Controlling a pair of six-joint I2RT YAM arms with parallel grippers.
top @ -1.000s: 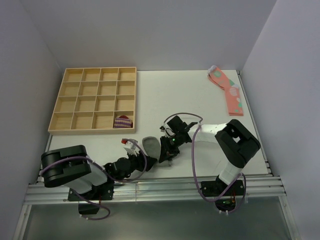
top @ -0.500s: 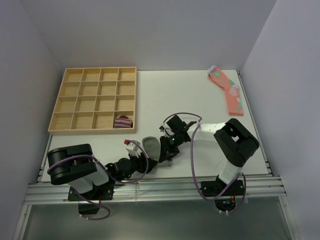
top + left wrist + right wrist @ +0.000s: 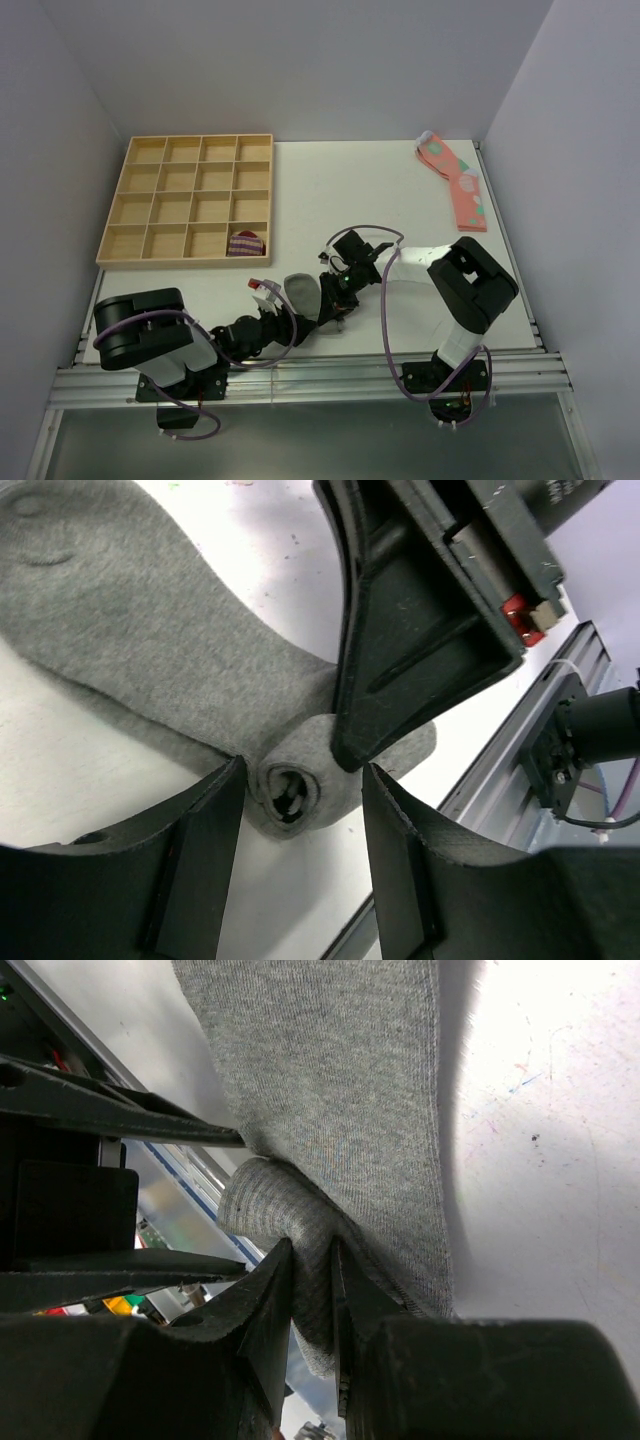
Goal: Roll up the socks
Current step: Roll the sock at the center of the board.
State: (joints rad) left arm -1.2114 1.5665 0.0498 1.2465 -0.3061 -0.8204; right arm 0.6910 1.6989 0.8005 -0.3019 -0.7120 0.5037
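The grey sock (image 3: 300,294) lies near the table's front edge between both arms. In the left wrist view its near end is wound into a small roll (image 3: 292,793) while the rest (image 3: 120,610) lies flat. My left gripper (image 3: 300,865) is open, its jaws either side of the roll and apart from it. My right gripper (image 3: 312,1295) is shut on the sock's rolled end (image 3: 270,1210), and it also shows in the left wrist view (image 3: 400,660), coming in from above. The dark stripes are hidden.
A wooden compartment tray (image 3: 188,198) stands at the back left with a small purple-striped bundle (image 3: 245,243) in its front right cell. Pink spotted socks (image 3: 458,180) lie at the back right. The metal rail (image 3: 300,375) runs along the front edge.
My left gripper has crept slightly right, closer to the sock's roll. My right gripper has not moved and stays shut on it.
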